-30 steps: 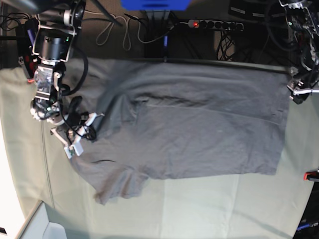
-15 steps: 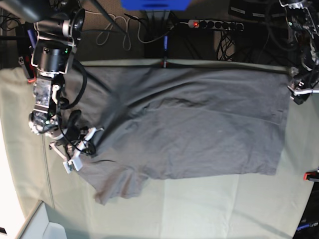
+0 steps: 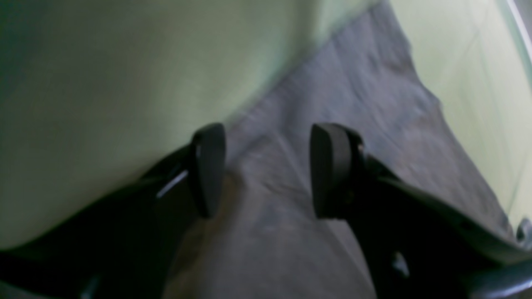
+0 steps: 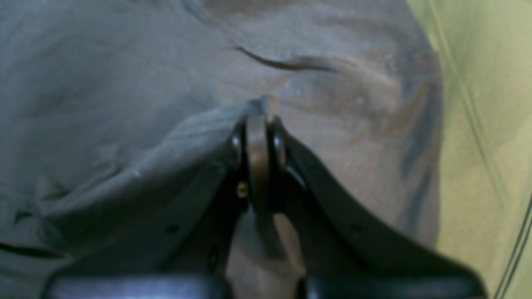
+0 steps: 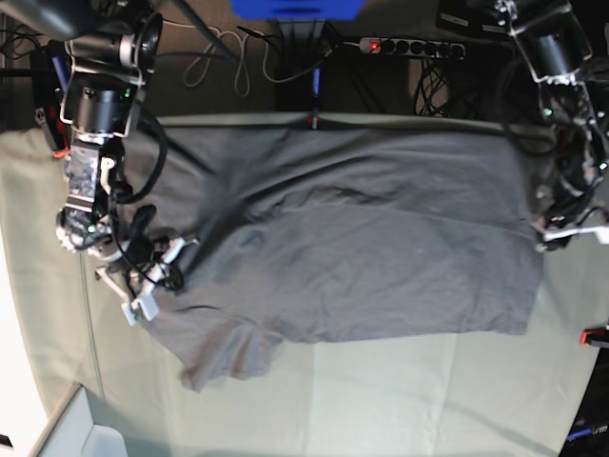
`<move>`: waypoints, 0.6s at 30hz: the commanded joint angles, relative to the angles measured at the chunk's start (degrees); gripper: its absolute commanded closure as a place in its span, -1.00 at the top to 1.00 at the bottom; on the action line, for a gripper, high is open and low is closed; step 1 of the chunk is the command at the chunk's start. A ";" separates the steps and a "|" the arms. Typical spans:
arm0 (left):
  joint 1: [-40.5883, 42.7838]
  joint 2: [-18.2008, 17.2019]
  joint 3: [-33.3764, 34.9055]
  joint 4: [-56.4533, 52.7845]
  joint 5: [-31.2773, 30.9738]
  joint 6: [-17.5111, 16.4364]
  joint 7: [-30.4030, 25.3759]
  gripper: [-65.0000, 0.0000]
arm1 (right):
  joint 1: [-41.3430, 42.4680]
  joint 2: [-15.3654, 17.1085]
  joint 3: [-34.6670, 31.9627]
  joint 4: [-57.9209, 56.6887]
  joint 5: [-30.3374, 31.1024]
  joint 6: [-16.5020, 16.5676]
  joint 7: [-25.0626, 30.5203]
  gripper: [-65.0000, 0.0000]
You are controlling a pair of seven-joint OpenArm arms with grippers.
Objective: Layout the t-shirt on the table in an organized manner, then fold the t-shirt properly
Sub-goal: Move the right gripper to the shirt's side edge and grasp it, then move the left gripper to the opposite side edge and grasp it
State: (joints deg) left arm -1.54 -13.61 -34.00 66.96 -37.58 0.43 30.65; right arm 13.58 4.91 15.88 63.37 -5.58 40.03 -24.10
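The dark grey t-shirt (image 5: pixel 362 248) lies spread and wrinkled across the table (image 5: pixel 381 390), with one sleeve bunched at the lower left. My right gripper (image 5: pixel 164 271) is at the shirt's left edge. In the right wrist view the right gripper (image 4: pixel 259 120) is shut on a raised fold of the t-shirt (image 4: pixel 104 83). My left gripper (image 5: pixel 552 231) hangs at the shirt's right hem. In the left wrist view the left gripper (image 3: pixel 268 170) is open above the t-shirt (image 3: pixel 374 104), with nothing between its fingers (image 3: pixel 208 166).
A red clamp (image 5: pixel 596 335) sits at the table's right edge. Behind the table's far edge lie a power strip (image 5: pixel 409 46) and loose cables (image 5: pixel 214 62). A white frame corner (image 5: pixel 86 428) shows at the bottom left.
The left arm has swung down along the shirt's right hem, its gripper still open. The right gripper, still shut on the fabric, shifted slightly and the shirt's left side moved with it.
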 commanded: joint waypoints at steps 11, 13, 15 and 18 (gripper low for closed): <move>-7.21 -0.77 3.19 -10.12 4.48 -0.03 -1.07 -0.01 | 0.88 0.76 -0.10 0.93 0.71 -0.03 0.93 -1.00; -7.38 -0.68 3.19 -10.30 7.56 -0.03 -1.07 -0.02 | 0.88 0.76 -0.10 0.93 0.71 -0.03 0.84 -1.00; -7.38 -0.15 3.19 -10.21 9.23 -0.03 -1.07 -0.02 | 0.88 0.76 -0.10 0.93 0.71 -0.03 0.84 -1.00; -7.12 0.11 3.10 -9.86 10.37 -0.03 -1.07 -0.03 | 0.88 0.85 -0.10 0.93 0.71 -0.03 0.84 -1.00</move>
State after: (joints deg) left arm -8.12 -12.82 -30.76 56.36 -27.11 0.23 29.15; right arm 13.26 5.21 15.73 63.33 -5.67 40.03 -24.43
